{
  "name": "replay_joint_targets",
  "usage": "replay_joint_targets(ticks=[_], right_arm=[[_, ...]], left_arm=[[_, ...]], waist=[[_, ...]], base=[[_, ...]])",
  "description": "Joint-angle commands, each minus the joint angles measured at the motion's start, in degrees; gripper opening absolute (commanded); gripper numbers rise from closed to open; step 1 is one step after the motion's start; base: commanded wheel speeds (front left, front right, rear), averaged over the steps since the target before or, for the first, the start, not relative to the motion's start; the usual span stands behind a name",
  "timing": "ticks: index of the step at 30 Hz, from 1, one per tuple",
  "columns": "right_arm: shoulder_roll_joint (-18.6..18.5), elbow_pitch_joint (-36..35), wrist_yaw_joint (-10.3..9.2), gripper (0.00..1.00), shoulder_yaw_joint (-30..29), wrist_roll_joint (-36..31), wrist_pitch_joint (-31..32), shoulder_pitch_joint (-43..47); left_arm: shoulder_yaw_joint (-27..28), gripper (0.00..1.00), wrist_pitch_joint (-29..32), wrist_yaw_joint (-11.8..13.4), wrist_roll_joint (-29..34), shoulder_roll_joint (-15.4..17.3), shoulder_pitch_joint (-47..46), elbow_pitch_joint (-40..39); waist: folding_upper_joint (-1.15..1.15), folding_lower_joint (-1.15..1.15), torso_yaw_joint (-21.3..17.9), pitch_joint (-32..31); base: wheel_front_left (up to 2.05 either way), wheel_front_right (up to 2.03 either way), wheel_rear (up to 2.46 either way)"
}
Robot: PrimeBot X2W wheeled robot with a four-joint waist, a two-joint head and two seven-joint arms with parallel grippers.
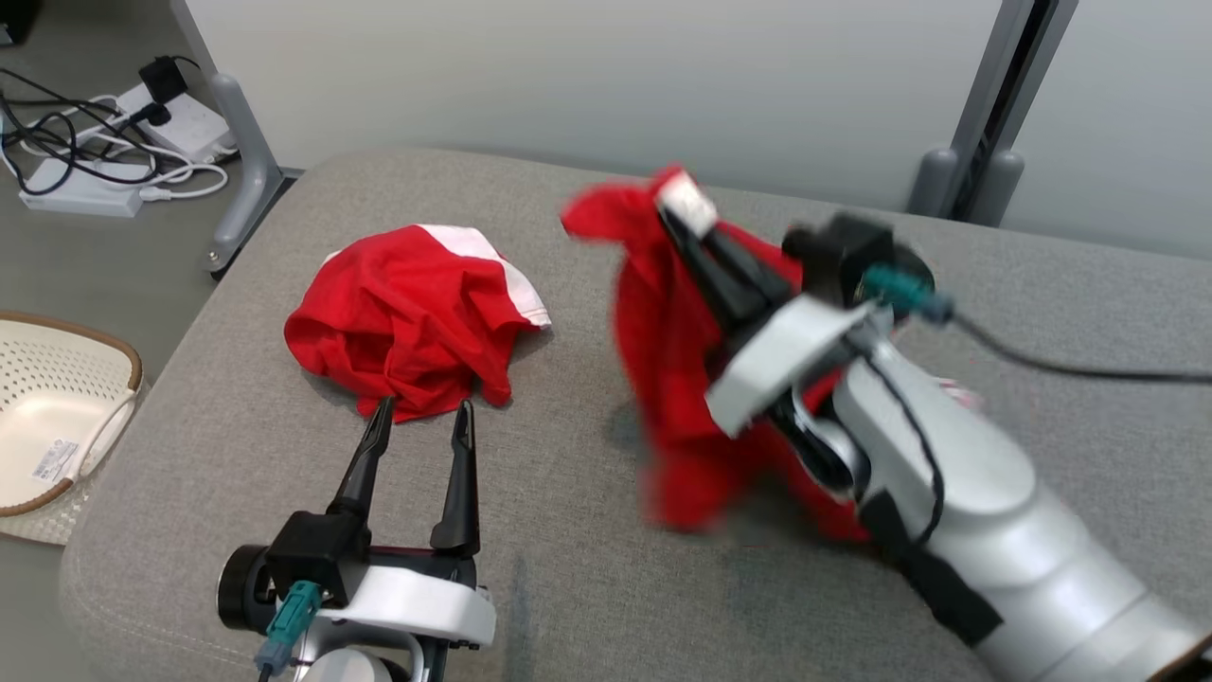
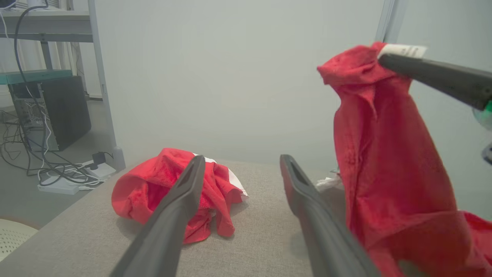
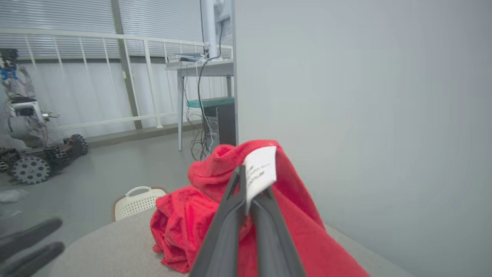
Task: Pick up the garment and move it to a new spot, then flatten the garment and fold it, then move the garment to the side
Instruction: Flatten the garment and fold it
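1. Red terry-cloth garment (image 1: 668, 379) is gripped by the right gripper (image 1: 677, 223), fingers shut, raised over the grey upholstered bench (image 1: 568, 530).
2. Left gripper (image 1: 423, 412) is held open, empty.
3. Placing, flattening, folding are judged outstanding.

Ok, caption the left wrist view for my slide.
Open left gripper faces a crumpled red garment on the grey cushion while the right gripper holds up a second red garment.

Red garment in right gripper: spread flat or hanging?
Hanging, bunched: right gripper shut on red garment at its white label, cloth draping down.
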Motion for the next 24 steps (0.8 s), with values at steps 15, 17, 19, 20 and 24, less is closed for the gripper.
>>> replay_joint_targets(ticks=[15, 17, 19, 20, 24], right_arm=[[-11.83, -0.48, 0.00, 0.00, -16.25, 10.00, -0.04, 2.32], [-16.06, 1.73, 0.00, 0.00, -17.49, 8.83, -0.04, 4.73], [-18.49, 4.75, 0.00, 0.00, -19.70, 8.72, -0.03, 7.49], [-19.19, 6.35, 0.01, 0.00, -20.62, 8.73, -0.02, 8.41], [-21.34, 13.04, 0.00, 0.00, -23.97, 8.62, -0.03, 10.10]], left_arm=[[2.03, 1.00, -0.01, -0.25, 0.77, 0.21, 0.73, -0.69], [1.97, 1.00, -0.01, -0.54, 0.93, 0.23, 0.09, -0.40], [2.19, 1.00, -0.01, -0.71, 1.12, 0.21, -0.59, -0.03], [2.36, 1.00, -0.01, -0.66, 1.31, 0.21, -0.91, 0.08], [2.35, 1.00, -0.02, -1.51, 2.40, 0.22, -2.68, 0.52]], waist=[[0.00, 0.00, -4.55, -0.28], [0.00, 0.00, -5.33, 0.93], [0.00, 0.00, -6.29, 2.39], [0.00, 0.00, -6.92, 3.22], [0.00, 0.00, -8.82, 6.05]], base=[[0.00, 0.00, 0.00], [0.00, 0.00, 0.00], [0.00, 0.00, 0.00], [0.00, 0.00, 0.00], [0.00, 0.00, 0.00]])
